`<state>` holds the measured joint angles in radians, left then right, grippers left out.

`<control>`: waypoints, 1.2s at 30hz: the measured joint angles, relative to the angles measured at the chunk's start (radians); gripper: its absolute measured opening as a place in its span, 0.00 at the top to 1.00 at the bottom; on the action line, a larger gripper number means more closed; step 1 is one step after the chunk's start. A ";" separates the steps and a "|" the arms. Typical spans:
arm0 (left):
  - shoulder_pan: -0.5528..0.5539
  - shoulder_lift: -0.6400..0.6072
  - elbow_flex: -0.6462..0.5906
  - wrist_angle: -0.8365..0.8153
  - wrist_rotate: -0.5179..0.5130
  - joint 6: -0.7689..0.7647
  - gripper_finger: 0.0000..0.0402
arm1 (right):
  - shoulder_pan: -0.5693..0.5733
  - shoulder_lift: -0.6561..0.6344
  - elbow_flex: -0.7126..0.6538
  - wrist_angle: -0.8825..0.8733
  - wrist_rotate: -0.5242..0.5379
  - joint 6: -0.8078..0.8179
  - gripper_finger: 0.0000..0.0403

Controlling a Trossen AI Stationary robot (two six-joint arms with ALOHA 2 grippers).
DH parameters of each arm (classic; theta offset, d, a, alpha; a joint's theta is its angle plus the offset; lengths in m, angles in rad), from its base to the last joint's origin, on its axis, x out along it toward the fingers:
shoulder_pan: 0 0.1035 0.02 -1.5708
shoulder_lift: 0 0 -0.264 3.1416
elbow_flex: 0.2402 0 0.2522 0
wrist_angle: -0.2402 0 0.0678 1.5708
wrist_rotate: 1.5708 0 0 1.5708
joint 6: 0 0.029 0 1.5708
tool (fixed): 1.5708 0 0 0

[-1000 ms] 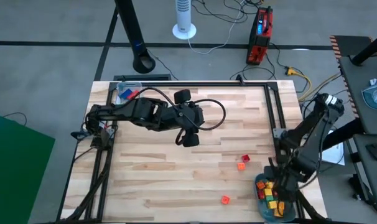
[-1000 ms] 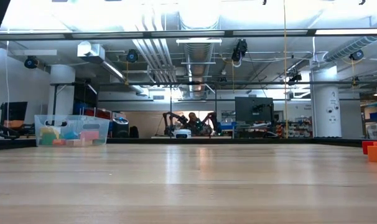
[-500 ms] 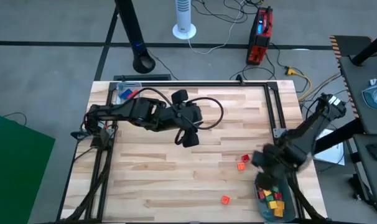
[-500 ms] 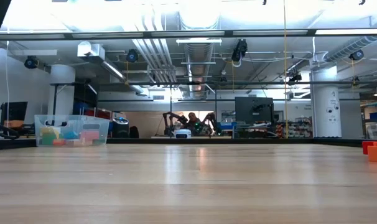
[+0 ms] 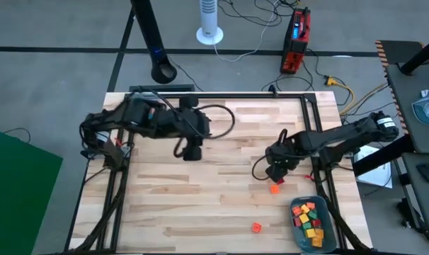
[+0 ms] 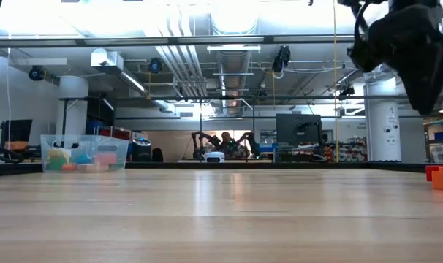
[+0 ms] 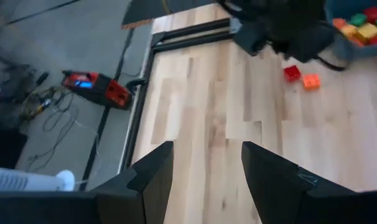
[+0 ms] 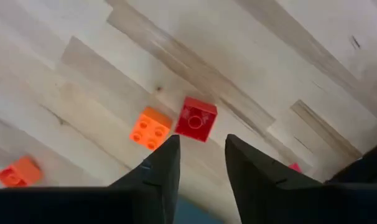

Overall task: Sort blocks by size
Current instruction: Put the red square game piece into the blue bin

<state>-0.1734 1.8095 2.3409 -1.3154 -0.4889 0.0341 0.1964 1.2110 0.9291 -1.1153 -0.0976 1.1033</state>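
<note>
The wooden desk (image 5: 221, 205) carried a grey-blue tray (image 5: 299, 238) of blocks at its front right corner, a clear plastic box (image 5: 139, 106) at the back left corner, and three loose blocks: a red block (image 8: 196, 119), an orange block (image 5: 275, 188) beside it, another orange block (image 5: 256, 227) near the front edge.

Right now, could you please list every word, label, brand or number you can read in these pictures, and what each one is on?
None can be read.
Red device on the floor beyond the table: its blue lit panel is too small to read.
Blocks in the tray and red block on the table: only studs, no print.
Clear box: no label visible.
</note>
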 joint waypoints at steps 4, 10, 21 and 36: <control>0.030 -0.044 -0.003 -0.029 0.054 0.081 0.56 | -0.047 0.002 -0.001 0.005 -0.041 -0.029 0.66; 0.093 -0.200 -0.132 0.056 0.209 0.136 0.56 | -0.038 0.002 -0.003 0.071 -0.043 0.036 0.49; 0.096 -0.607 -1.047 1.002 0.378 0.031 0.61 | 0.090 0.067 -0.052 0.083 -0.049 0.171 0.28; 0.103 -0.738 -1.143 1.052 0.286 0.062 0.62 | 0.064 0.273 -0.088 0.178 -0.050 0.057 0.28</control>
<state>-0.0700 1.0718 1.1984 -0.2638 -0.2028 0.0963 0.2604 1.4841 0.8410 -0.9375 -0.1476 1.1605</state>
